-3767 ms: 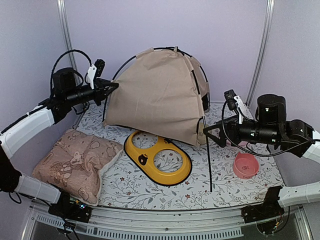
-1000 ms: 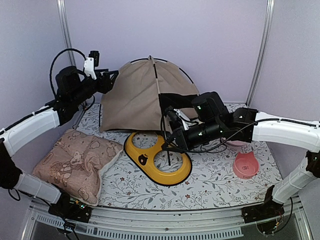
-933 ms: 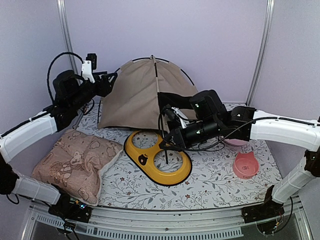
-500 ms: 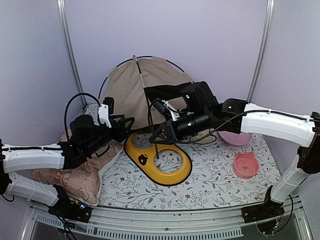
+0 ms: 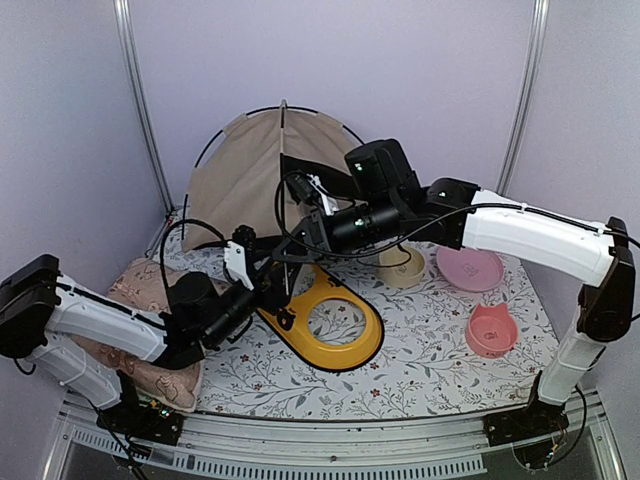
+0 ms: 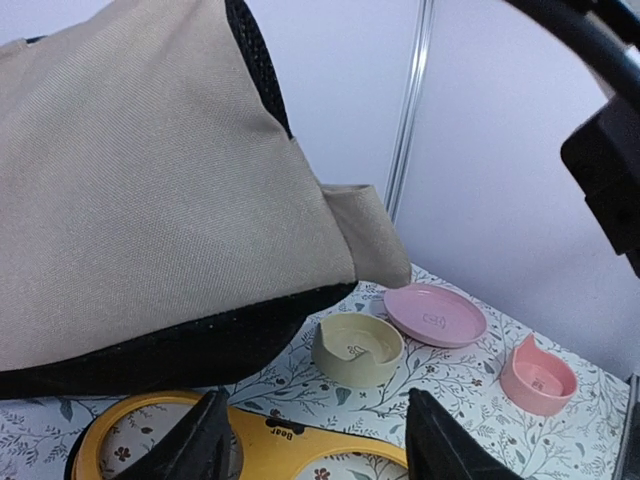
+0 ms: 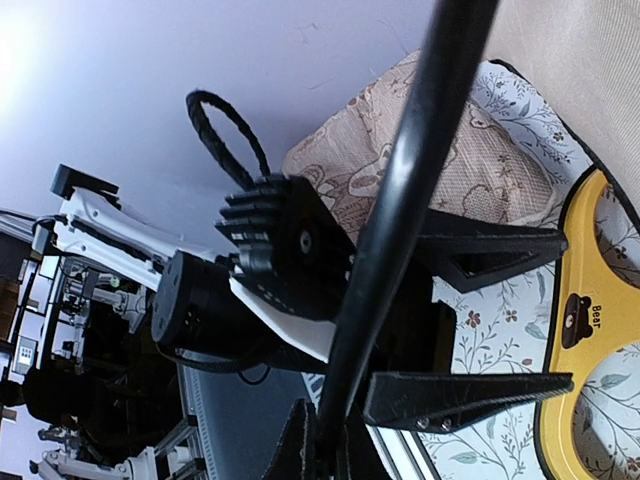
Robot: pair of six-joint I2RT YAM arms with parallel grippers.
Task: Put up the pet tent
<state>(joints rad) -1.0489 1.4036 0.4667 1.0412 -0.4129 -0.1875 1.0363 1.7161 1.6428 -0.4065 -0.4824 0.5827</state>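
As right gripper clamps pole, left gripper gapes low.

- One tan fabric pet tent, in the upper middle of the top view.
- One thin black pole crosses the right wrist view — how many poles there are in all cannot be told.
- One yellow plastic double-ring tray, centre.
- One pinkish patterned cushion, lower left.
- Three small dishes on the right — one beige round bowl, one flat pink round dish, one pink bowl with cat ears.
- One white floral-print mat under everything.
- Two white-and-black robot arms: left arm, right arm.
- Two grey metal uprights, upper left and upper right.
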